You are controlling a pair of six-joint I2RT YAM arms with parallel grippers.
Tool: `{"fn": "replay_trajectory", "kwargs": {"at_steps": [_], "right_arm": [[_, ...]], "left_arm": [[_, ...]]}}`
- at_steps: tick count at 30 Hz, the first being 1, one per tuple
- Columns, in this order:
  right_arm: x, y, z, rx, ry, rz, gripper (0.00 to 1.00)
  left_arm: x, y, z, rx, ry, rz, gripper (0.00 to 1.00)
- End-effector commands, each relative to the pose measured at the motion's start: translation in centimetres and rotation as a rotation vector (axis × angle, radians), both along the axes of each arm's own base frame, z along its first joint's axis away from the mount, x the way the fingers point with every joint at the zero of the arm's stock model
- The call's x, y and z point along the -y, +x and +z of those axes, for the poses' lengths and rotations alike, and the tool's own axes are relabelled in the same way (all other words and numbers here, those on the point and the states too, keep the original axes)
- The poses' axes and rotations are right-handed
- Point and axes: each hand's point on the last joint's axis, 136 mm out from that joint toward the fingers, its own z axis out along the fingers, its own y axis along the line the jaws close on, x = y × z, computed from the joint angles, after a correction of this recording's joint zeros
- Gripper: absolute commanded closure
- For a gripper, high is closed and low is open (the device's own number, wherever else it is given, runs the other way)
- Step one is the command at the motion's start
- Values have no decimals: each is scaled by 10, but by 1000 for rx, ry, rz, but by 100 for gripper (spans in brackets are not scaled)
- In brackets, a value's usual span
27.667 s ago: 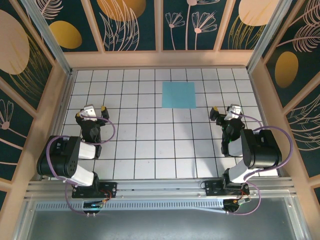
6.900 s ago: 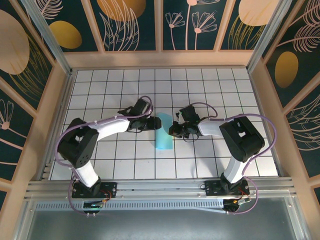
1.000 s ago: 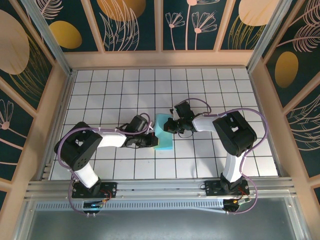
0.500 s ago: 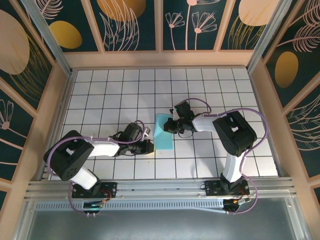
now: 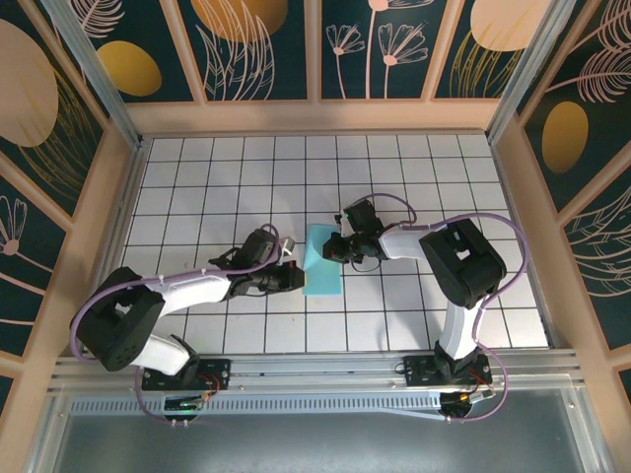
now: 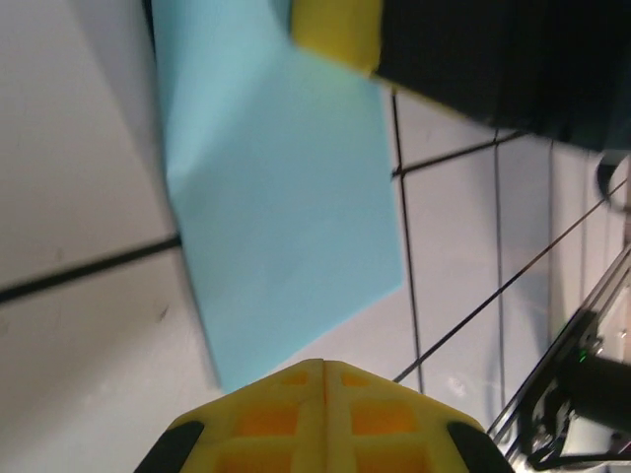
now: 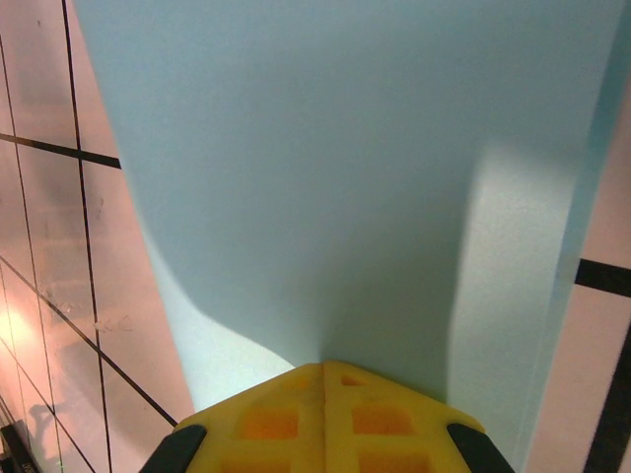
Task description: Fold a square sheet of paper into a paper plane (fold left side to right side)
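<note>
Work surface: white tabletop [image 5: 197, 168] ruled in a dark square grid, glossy, with soft reflections. A pale wooden frame [image 5: 315, 116] borders it on 3 sides. Beyond the frame stand a back wall [image 5: 296, 49], a left wall [image 5: 49, 118] and a right wall [image 5: 582, 128]: dark teal panels with gold discs and outlined leaves. Along the tabletop's near edge runs an aluminium rail [image 5: 315, 370], then a grey metal tray [image 5: 315, 439]. Lighting even.
</note>
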Motion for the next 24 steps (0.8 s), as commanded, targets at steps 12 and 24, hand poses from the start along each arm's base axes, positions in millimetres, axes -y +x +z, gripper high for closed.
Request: {"fn": "replay_trajectory", "kwargs": {"at_steps": [12, 24], "right_arm": [[14, -14, -29, -55, -105, -1, 100], [-1, 4, 9, 20, -37, -4, 100]], "left_arm": [[30, 34, -35, -69, 27, -49, 100], [13, 9, -68, -133, 106, -40, 100]]}}
